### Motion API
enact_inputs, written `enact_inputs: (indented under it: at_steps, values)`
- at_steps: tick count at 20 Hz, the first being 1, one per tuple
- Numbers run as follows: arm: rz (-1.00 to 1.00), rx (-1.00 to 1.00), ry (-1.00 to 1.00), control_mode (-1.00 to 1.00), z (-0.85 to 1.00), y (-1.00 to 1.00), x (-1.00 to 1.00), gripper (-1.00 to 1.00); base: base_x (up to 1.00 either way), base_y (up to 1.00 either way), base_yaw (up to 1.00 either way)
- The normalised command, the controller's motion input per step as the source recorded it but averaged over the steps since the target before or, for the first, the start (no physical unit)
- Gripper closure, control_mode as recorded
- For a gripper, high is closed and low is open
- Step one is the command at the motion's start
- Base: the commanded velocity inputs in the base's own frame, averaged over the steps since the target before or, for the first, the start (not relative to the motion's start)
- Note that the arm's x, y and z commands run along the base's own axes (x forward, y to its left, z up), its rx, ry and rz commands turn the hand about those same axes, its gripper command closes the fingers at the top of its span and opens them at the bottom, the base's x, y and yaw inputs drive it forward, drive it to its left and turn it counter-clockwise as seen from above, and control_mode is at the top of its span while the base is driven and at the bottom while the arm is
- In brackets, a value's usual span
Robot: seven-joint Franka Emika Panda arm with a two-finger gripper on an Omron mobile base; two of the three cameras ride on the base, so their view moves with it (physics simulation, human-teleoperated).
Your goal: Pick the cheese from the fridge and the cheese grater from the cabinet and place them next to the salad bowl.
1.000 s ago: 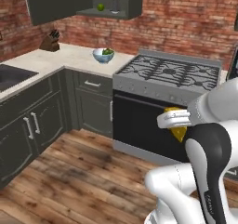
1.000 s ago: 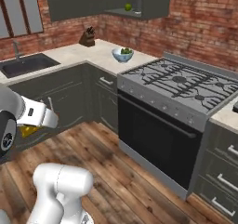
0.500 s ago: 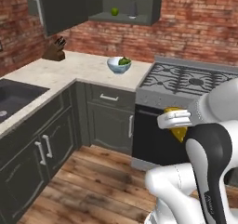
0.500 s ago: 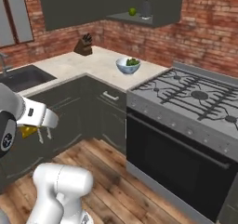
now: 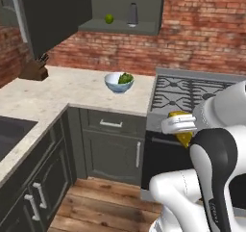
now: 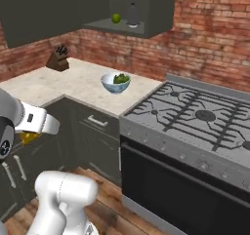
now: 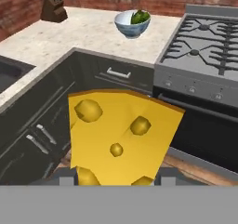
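The claw pinches the cheese, held low before the counter, where the salad bowl sits beside the stove.

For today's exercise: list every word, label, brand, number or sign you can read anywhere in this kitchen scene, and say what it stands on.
None can be read.
The stove knobs carry no markings that can be made out.
The cheese, salad bowl and knife block are plain.
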Motion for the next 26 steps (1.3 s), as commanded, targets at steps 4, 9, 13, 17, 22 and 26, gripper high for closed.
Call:
enact_inputs:
  at_steps: [4, 9, 13, 17, 22, 26]
  values:
    - [0.0, 0.0, 0.0, 1.0, 0.0, 0.0, 0.0, 1.0, 0.73, -0.09, -0.44]
    - [0.0, 0.0, 0.0, 1.0, 0.0, 0.0, 0.0, 1.0, 0.51, 0.32, -0.2]
    - [0.0, 0.0, 0.0, 1.0, 0.0, 0.0, 0.0, 1.0, 0.64, 0.52, -0.23]
    - [0.0, 0.0, 0.0, 1.0, 0.0, 0.0, 0.0, 1.0, 0.72, 0.51, -0.28]
    - [0.0, 0.0, 0.0, 1.0, 0.0, 0.0, 0.0, 1.0, 0.61, 0.43, -0.26]
    - [0.0, 0.0, 0.0, 1.0, 0.0, 0.0, 0.0, 1.0, 0.73, 0.4, -0.22]
